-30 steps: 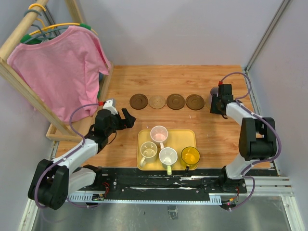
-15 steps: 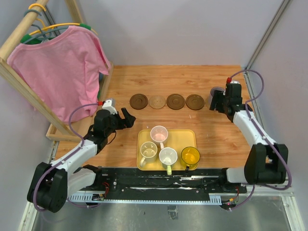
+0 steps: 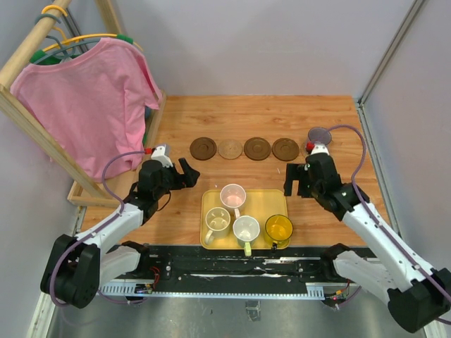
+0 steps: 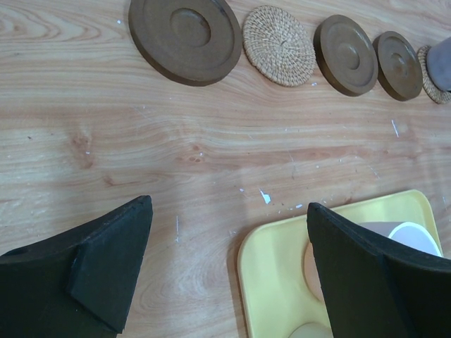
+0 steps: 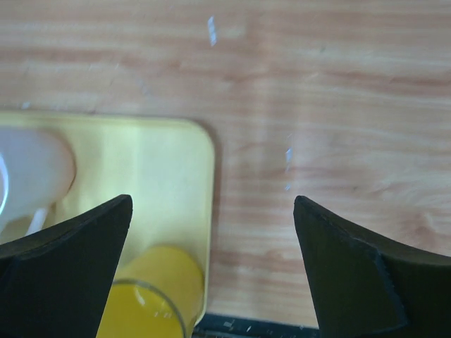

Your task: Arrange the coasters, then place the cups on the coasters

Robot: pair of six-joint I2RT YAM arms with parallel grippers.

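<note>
Five coasters are lying in a straight row beyond the far edge of the yellow tray (image 3: 279, 200). The first dark coaster (image 3: 203, 148) is sitting beyond the tray's far left corner. The woven tan coaster (image 3: 230, 148), the second dark coaster (image 3: 257, 148) and the third dark coaster (image 3: 285, 148) are lining up along the tray's far edge. The end coaster (image 4: 428, 74) is lying out past the tray's right side, and the grey-purple cup (image 3: 320, 135) is standing on it.

Inside the tray, the pink cup (image 3: 232, 195) is sitting at the far middle, the cream cup (image 3: 217, 222) near left, the white-green cup (image 3: 246, 229) near middle and the yellow cup (image 3: 278, 227) at the near right corner.

The left gripper (image 3: 189, 172) is hovering just off the tray's far left corner, jaws spread wide around nothing. The right gripper (image 5: 211, 201) is hanging over the tray's far right corner, jaws likewise spread and gripping nothing
</note>
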